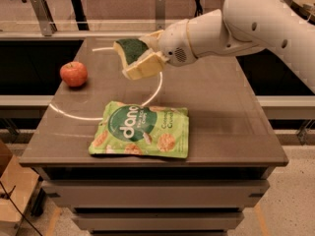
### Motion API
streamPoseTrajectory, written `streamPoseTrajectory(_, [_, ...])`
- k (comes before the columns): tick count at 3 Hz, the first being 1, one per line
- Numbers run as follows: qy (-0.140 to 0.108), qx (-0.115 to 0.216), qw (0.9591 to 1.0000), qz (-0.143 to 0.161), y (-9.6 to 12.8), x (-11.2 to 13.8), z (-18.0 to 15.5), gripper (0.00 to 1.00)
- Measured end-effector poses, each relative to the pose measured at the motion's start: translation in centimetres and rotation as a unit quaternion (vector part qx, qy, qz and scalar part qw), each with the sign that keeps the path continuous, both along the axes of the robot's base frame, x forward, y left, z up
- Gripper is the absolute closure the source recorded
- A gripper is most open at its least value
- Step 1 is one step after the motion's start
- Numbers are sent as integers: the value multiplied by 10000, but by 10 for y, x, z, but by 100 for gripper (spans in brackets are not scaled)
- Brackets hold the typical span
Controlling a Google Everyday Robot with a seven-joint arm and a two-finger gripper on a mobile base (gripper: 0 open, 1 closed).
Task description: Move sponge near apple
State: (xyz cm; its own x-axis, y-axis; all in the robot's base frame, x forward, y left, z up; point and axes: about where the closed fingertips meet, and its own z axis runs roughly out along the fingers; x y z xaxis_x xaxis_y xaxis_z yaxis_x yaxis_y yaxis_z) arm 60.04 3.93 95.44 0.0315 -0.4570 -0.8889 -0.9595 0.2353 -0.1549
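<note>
My gripper (pixel 142 55) is shut on the sponge (pixel 134 57), dark green on top and pale yellow below, and holds it in the air over the middle of the table. The red apple (pixel 74 73) with a short stem sits on the table at the left, well to the left of the sponge. The white arm reaches in from the upper right.
A large green snack bag (pixel 141 130) lies flat near the front of the brown table (pixel 231 117), below the sponge. A white curved line (pixel 152 93) is drawn on the tabletop. Drawers sit under the table. A rail runs behind it.
</note>
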Motion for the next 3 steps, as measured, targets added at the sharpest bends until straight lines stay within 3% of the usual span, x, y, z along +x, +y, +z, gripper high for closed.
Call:
streamPoseTrajectory(1, [55, 208, 9988, 436, 51, -10, -1, 100])
streamPoseTrajectory(2, [149, 289, 9960, 828, 85, -18, 3, 100])
streamPoseTrajectory(3, [166, 291, 9959, 837, 93, -16, -1, 100])
